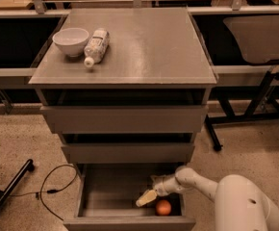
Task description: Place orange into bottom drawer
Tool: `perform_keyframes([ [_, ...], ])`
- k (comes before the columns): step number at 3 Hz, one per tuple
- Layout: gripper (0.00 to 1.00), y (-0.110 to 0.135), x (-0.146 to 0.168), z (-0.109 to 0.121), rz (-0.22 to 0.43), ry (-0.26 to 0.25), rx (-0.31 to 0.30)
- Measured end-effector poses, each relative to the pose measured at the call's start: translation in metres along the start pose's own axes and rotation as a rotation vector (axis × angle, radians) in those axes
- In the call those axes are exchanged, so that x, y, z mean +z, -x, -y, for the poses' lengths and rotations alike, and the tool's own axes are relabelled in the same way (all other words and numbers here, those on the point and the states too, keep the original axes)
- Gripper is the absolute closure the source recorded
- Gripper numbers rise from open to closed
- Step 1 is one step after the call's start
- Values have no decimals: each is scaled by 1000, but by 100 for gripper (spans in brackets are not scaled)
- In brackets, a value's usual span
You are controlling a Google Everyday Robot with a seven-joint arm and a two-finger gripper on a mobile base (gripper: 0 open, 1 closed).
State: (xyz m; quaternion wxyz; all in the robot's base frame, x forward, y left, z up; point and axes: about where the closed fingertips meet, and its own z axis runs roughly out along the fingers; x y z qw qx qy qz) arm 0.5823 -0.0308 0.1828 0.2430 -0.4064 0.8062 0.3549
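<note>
The orange [163,207] lies on the floor of the open bottom drawer [108,190], near its front right corner. My gripper [147,197] reaches into the drawer from the right, just above and left of the orange. It is open and apart from the fruit, holding nothing. My white arm [197,181] comes in over the drawer's right side.
A white bowl [71,41] and a plastic bottle [96,46] lying on its side are on the cabinet top [144,47]. The two upper drawers [125,120] stand slightly out. A black cable [57,186] and a black leg [9,191] lie on the floor at left. A table frame [235,119] stands at right.
</note>
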Motion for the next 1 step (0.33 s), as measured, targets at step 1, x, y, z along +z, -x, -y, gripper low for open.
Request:
perform_keyframes([
  [1, 0, 0, 0, 0, 0, 0, 0],
])
